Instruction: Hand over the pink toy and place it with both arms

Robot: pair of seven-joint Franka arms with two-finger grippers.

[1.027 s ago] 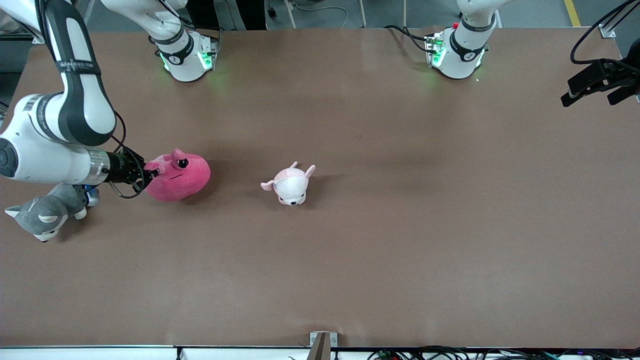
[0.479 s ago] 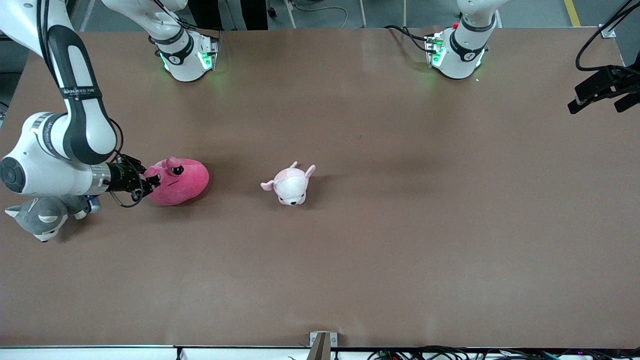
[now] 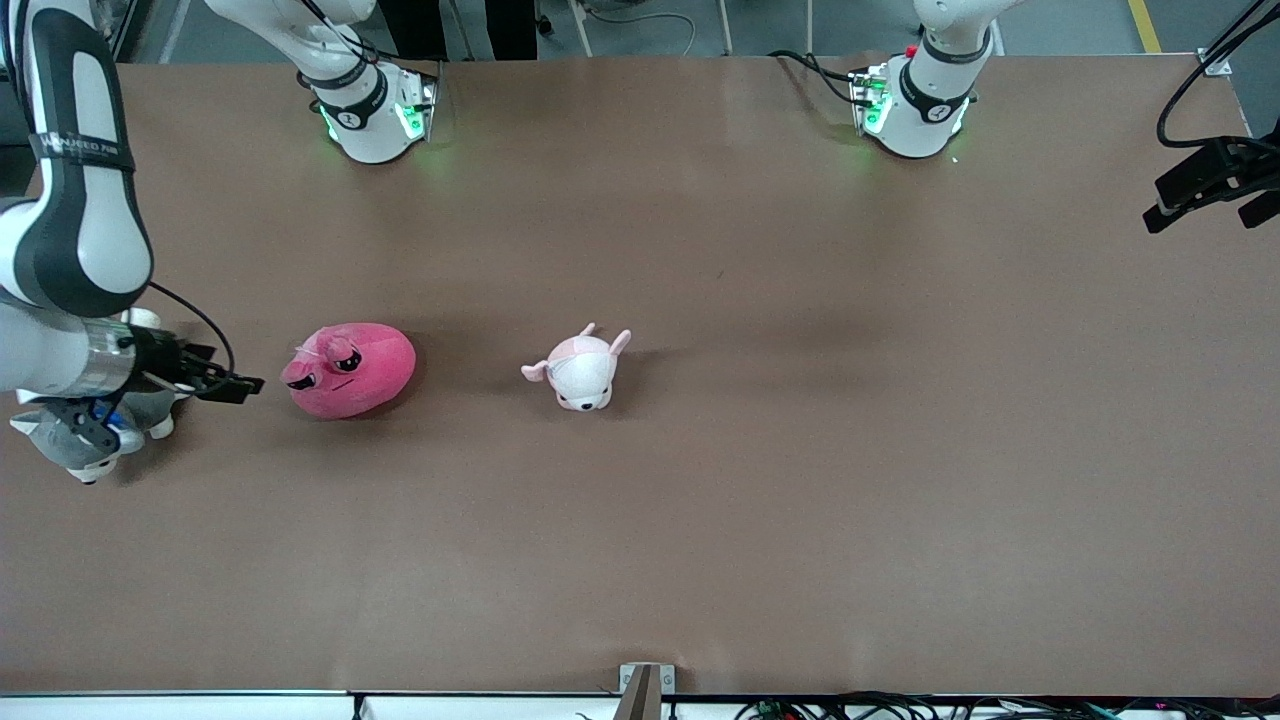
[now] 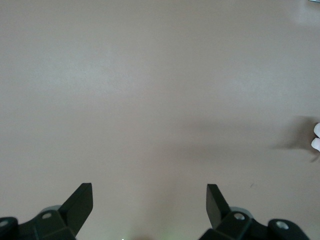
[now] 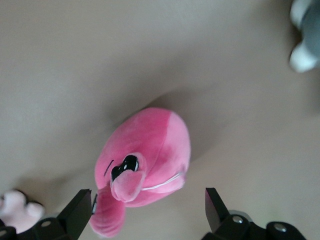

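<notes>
The pink toy (image 3: 350,368) lies free on the brown table (image 3: 800,450), toward the right arm's end. My right gripper (image 3: 235,385) is open well above the table, fingertips well clear of the plush and touching nothing. In the right wrist view the pink toy (image 5: 145,155) fills the middle, its black eye showing, ahead of the spread right gripper (image 5: 148,197). My left gripper (image 3: 1200,190) hangs open at the left arm's end of the table. The left wrist view has this left gripper (image 4: 150,192) over bare table.
A small pale pink-and-white puppy plush (image 3: 580,370) sits mid-table beside the pink toy. A grey-and-white husky plush (image 3: 80,440) lies under the right arm's wrist near the table's end. Both also show in the right wrist view: the puppy (image 5: 17,210) and the husky (image 5: 306,35).
My right gripper opened, let go of the pink toy and drew back toward the right arm's end. The toy settled onto the table. The left gripper barely moved.
</notes>
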